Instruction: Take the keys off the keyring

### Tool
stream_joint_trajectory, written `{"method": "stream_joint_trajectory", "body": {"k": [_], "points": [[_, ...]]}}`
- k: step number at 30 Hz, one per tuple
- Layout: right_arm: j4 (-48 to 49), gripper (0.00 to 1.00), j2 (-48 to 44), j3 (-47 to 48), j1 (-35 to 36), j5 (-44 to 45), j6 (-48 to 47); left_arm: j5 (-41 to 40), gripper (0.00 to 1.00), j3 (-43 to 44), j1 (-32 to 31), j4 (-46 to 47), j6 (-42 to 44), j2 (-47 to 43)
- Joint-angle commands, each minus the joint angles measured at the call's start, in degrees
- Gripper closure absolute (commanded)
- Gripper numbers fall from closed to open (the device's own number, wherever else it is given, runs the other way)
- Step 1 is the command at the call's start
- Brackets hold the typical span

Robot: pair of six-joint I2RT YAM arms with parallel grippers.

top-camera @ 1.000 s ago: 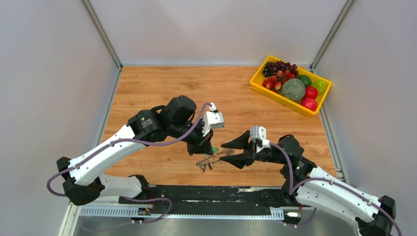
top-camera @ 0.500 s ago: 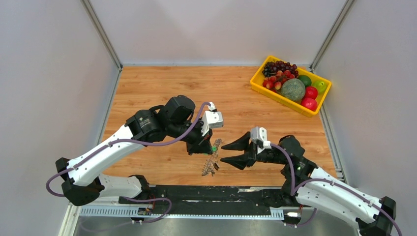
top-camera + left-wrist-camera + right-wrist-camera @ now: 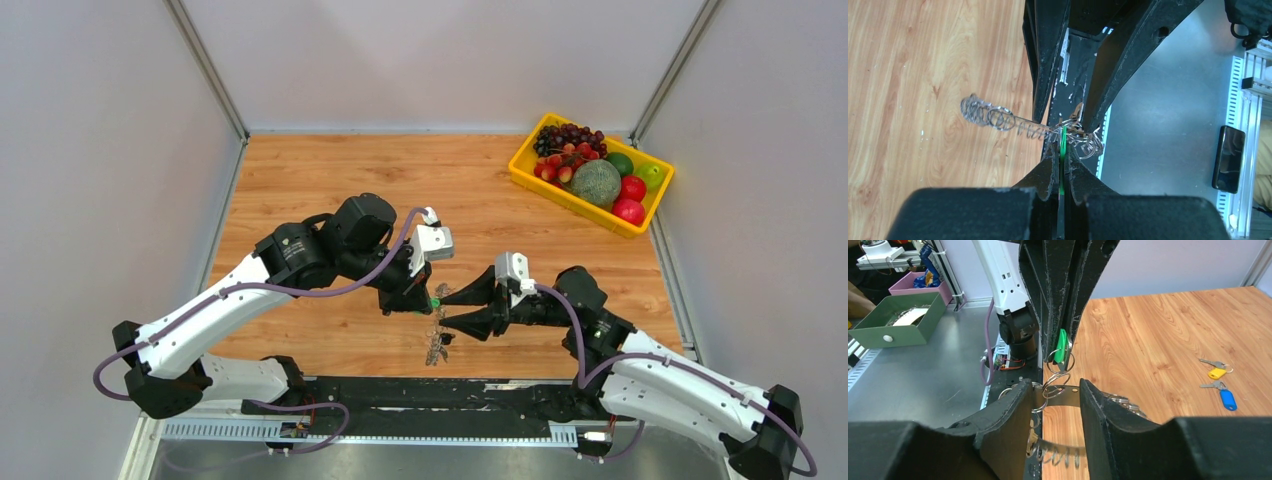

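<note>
My left gripper [image 3: 426,299] is shut on a green plastic key head [image 3: 1063,146], also seen in the right wrist view [image 3: 1063,347]. The keyring [image 3: 437,340], a bunch of silver rings and keys, hangs from that green key above the table's near edge. In the left wrist view it stretches to the left [image 3: 998,118]. My right gripper [image 3: 448,309] is open, with its fingers on either side of the hanging chain of rings [image 3: 1058,377]. They do not grip it. Two loose keys, one yellow-headed [image 3: 1217,373] and one blue-headed [image 3: 1228,400], lie on the wood.
A yellow tray [image 3: 575,203] of fruit stands at the back right. The black base rail [image 3: 420,392] runs along the near edge below the keyring. A green box [image 3: 895,320] sits beyond the table on the metal surface.
My right gripper has moved slightly left, and its open fingers now flank the rings under the left gripper. The key bunch has swung from sideways to hanging straight down.
</note>
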Motion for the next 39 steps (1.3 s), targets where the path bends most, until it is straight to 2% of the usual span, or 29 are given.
{"method": "stream_joint_trajectory", "body": {"k": [1, 6, 12, 18, 24, 30, 34, 36, 39], "points": [[3.03, 0.56, 1.31, 2.93, 0.89, -1.15, 0.10, 0.69, 1.00, 2.78, 0.09, 1.80, 0.08, -1.32], [3.92, 0.59, 2.81, 3.75, 1.46, -0.50, 0.02, 0.76, 1.00, 2.60, 0.09, 1.89, 0.09, -1.32], [2.85, 0.99, 3.04, 4.46, 1.60, 0.41, -1.04, 0.36, 1.00, 2.50, 0.05, 1.74, 0.03, -1.78], [2.76, 1.00, -4.10, 1.00, 1.56, 7.24, -1.09, -0.04, 1.00, 1.08, 0.08, 1.83, 0.04, -2.57], [23.47, 1.00, -13.31, -10.29, 1.58, 12.63, 6.27, 2.84, 1.00, -2.06, 0.11, 3.63, -0.16, -2.51], [19.31, 1.00, -10.49, -7.63, 1.58, 13.44, 5.01, 3.39, 1.00, -5.05, 0.04, 6.60, -2.06, -1.06], [6.09, 1.00, -12.23, -4.81, 1.63, 23.33, 1.20, -12.34, 1.00, -6.28, 0.86, 7.90, -6.83, -0.41], [0.47, 1.00, -13.97, -4.49, 1.54, 30.29, -0.24, -17.95, 1.00, -7.27, 4.83, 9.31, -11.23, 0.37], [-2.83, 1.00, -18.48, -6.08, 1.55, 36.74, -0.26, -27.26, 0.99, -9.69, 9.15, 11.48, -16.24, 2.46]]}}
